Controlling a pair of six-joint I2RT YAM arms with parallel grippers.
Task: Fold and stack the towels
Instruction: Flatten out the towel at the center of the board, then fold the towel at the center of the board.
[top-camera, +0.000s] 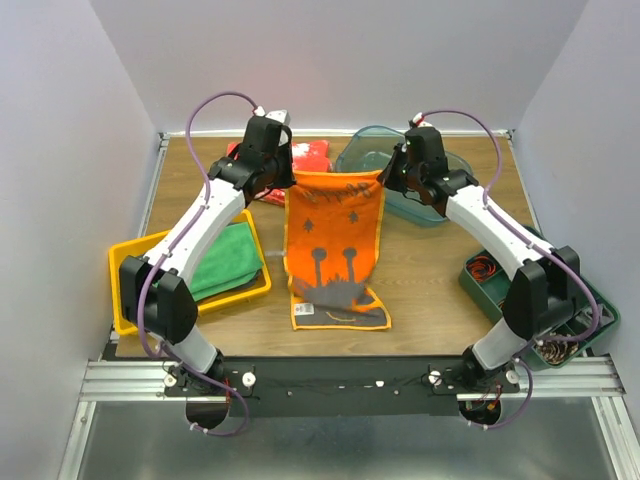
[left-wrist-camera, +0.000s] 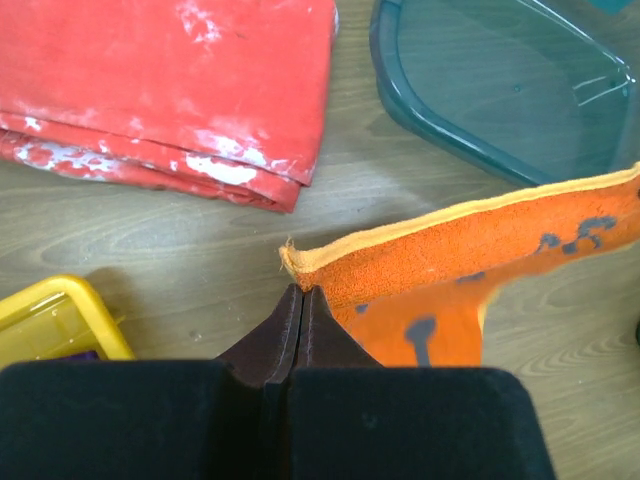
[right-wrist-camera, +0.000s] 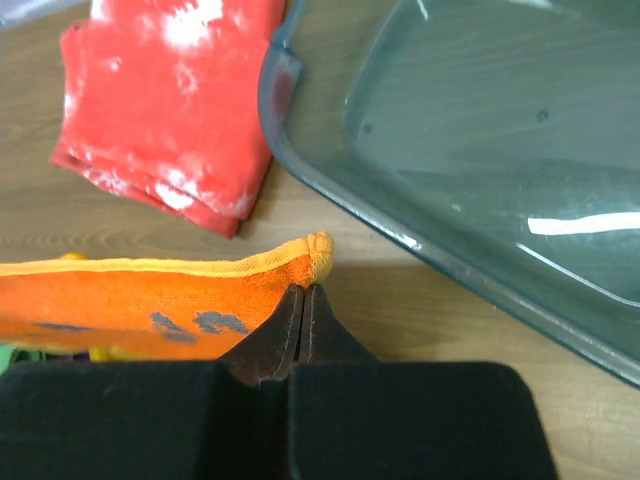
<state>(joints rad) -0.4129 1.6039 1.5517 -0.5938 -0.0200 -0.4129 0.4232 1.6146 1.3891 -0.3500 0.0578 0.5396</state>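
The worktop (top-camera: 430, 290) carries an orange towel (top-camera: 335, 235) with grey markings at its middle, lifted by its two far corners, its near end lying flat on the wood. A teal tub (top-camera: 365, 150) sits behind it on the right. A yellow bin (top-camera: 140, 245) on the left holds a green towel (top-camera: 225, 258). A folded red cloth (top-camera: 312, 155) lies at the back. The left fingers (left-wrist-camera: 275, 345) pinch the orange towel's left corner, and the right fingers (right-wrist-camera: 270, 345) pinch its right corner.

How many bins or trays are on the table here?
3: yellow bin at left, clear teal bin at the back, dark green tray at right; arms may hide others.
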